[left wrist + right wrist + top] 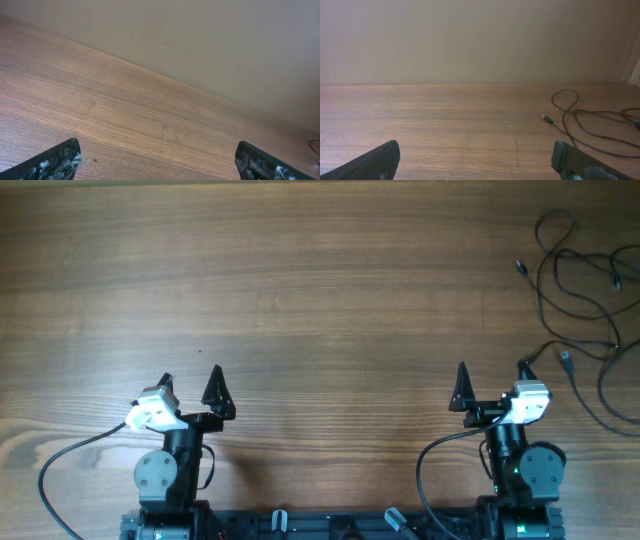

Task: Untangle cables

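The cables (585, 300) are thin black cords lying in loose overlapping loops at the far right of the wooden table, with small plug ends (522, 268) sticking out. My right gripper (492, 368) stands open just left of the bunch, touching none of it. In the right wrist view the cables (600, 115) lie ahead to the right, one plug tip (546, 119) pointing left, and the right gripper (476, 146) has only bare wood between its fingers. My left gripper (190, 375) is open far to the left, and the left gripper (157, 145) holds nothing.
The table's far edge (200, 92) meets a plain beige wall. Both arm bases (165, 475) stand at the near edge with their own thicker black cables trailing. A sliver of cord (316, 145) shows at the right edge of the left wrist view.
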